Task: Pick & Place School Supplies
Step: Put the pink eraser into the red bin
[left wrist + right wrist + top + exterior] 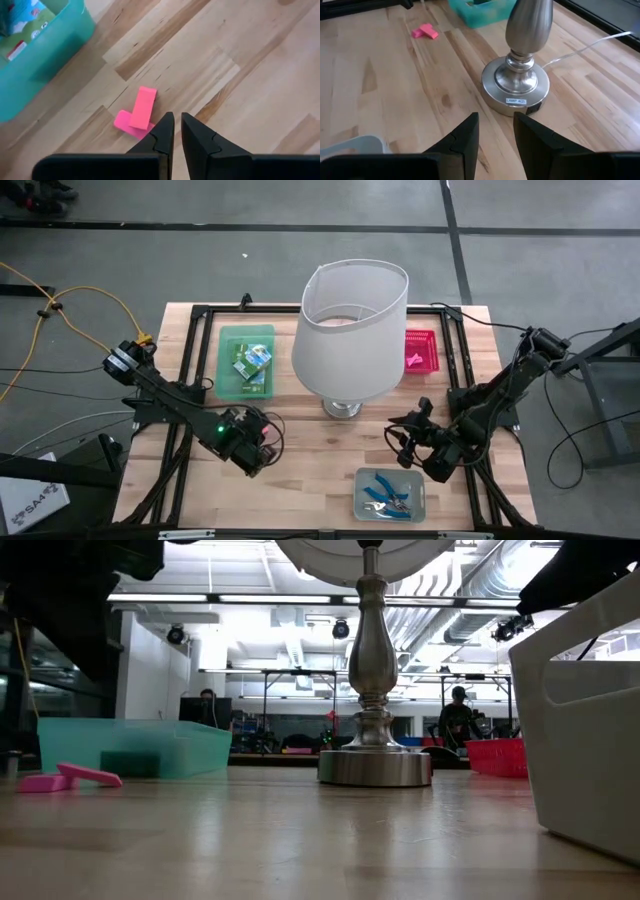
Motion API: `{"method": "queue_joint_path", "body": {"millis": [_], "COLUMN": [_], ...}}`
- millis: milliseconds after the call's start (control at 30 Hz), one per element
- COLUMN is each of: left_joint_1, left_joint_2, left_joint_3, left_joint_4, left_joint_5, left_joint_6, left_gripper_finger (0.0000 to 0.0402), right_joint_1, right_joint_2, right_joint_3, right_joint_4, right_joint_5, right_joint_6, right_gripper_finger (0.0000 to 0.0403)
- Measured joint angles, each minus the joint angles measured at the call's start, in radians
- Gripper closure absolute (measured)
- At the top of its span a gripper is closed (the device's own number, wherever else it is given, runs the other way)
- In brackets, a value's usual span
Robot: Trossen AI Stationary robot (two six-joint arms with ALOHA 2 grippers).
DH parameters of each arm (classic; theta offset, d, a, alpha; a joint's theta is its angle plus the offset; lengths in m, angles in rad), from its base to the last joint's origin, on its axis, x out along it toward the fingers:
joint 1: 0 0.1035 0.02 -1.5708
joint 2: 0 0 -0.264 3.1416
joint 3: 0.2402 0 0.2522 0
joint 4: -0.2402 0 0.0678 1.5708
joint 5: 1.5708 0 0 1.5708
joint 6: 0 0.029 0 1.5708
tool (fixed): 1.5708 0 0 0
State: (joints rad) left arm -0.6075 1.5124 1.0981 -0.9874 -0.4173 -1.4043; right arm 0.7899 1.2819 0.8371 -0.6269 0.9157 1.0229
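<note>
I hold the left pincer [177, 131] nearly closed and empty; two pink erasers [136, 114] lie stacked at its 11 o'clock on the tabletop [240, 75]. They look light, rubbery, grippy: grasp the top one's long sides. Right pincer [495, 131] idles part-open.

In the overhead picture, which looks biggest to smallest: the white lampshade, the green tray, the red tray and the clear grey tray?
1. Big white fabric lampshade, though it stands nearer the camera.
2. Green plastic tray.
3. Clear grey plastic tray holding blue-handled pliers.
4. Red plastic tray, partly hidden by the shade, so unsure against the grey one.
</note>
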Motion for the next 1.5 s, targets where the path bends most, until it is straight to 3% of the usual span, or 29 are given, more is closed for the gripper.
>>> {"method": "queue_joint_path", "body": {"millis": [233, 533, 733, 1500], "left_joint_1": [0.010, 0.016, 0.025, 0.172], "left_joint_2": [0.000, 0.000, 0.038, 0.187], "left_joint_3": [0.000, -0.007, -0.026, -0.027], "left_joint_4": [0.000, 0.000, -0.001, -0.003], "left_joint_5": [0.001, 0.009, 0.095, 0.207], "left_joint_6": [0.093, 0.122, 0.132, 0.362], "left_gripper_finger": [0.0357, 0.0263, 0.0216, 0.0208], "right_joint_1": [0.000, 0.000, 0.000, 0.000], "right_joint_2": [0.000, 0.000, 0.000, 0.000], "right_joint_3": [0.000, 0.000, 0.000, 0.000], "right_joint_4": [0.004, 0.004, 0.004, 0.011], "right_joint_5": [-0.005, -0.014, -0.030, -0.034], "right_joint_6": [0.000, 0.000, 0.000, 0.000], "right_gripper_finger": [0.0290, 0.0290, 0.0290, 0.0290]}}
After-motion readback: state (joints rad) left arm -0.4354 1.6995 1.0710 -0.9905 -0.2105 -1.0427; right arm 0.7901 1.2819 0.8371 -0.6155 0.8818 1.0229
